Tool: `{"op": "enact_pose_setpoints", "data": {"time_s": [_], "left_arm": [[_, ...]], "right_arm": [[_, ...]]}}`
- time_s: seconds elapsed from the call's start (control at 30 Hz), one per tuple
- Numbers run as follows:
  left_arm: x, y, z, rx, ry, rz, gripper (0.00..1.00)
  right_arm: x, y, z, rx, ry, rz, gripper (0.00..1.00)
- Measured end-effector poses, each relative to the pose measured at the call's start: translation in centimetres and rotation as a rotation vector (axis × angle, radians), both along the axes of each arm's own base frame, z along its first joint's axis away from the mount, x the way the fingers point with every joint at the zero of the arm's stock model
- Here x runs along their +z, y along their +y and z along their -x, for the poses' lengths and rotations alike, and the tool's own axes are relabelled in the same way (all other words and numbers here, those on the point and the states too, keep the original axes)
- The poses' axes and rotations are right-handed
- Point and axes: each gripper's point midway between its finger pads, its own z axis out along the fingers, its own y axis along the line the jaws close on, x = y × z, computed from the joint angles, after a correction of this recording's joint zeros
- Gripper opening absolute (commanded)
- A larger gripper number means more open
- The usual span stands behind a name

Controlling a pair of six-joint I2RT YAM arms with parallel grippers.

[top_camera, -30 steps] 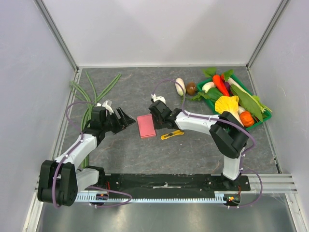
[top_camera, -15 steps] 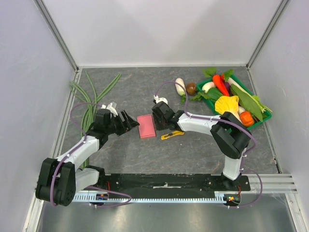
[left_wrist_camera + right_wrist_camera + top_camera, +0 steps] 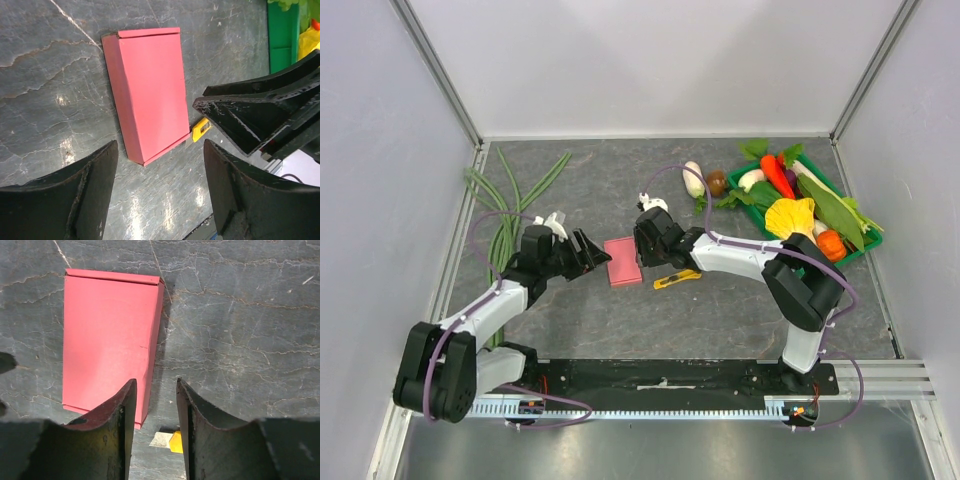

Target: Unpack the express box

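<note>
Express box [image 3: 622,262] plain pink-red; counter [image 3: 600,190] dark grey with pale veining; knife [image 3: 677,279] yellow and black; tray [image 3: 280,45] green

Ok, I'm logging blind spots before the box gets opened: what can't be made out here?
Box contents: flap closed, every view.
Knife blade: too small from the top; only the wrist views show it.
Box's right edge: top view, right end effector covers it.

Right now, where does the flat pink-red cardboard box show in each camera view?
Top external: the flat pink-red cardboard box lies near the centre.
Left wrist: upper middle.
Right wrist: upper left.
Shared landmark: the yellow utility knife, by one box corner in all three.
</note>
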Motion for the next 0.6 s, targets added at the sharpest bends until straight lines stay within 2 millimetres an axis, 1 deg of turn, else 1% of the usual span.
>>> {"op": "enact_pose_setpoints", "data": {"time_s": [0.07,0.17,0.3,0.33,0.43,0.53,0.6], "left_arm": [[-0.6,-0.4,0.2,-0.010,0.022,-0.001,0.67],[-2.2,-1.1,0.5,-0.029,0.075,-0.009,0.60],[-4.2,-1.4,0.8,-0.027,0.143,-0.035,0.59],[-4.4,-1.4,0.7,-0.024,0.151,-0.040,0.59],[-4.6,-1.7,0.1,-0.018,0.154,-0.045,0.59],[-4.4,-2.2,-0.7,-0.024,0.144,-0.044,0.52],[-4.5,-2.7,-1.2,-0.037,0.140,-0.042,0.47]], "right_arm": [[0.1,0.3,0.1,0.010,0.003,-0.015,0.38],[0.0,0.8,0.2,0.025,0.011,-0.032,0.34],[-0.9,1.0,0.4,0.036,0.030,-0.029,0.29],[-1.1,0.9,0.4,0.036,0.034,-0.027,0.24],[-1.2,1.0,0.2,0.035,0.036,-0.039,0.15],[-1.2,0.9,0.0,0.032,0.045,-0.064,0.10],[-1.2,0.9,-0.1,0.035,0.052,-0.082,0.09]]}}
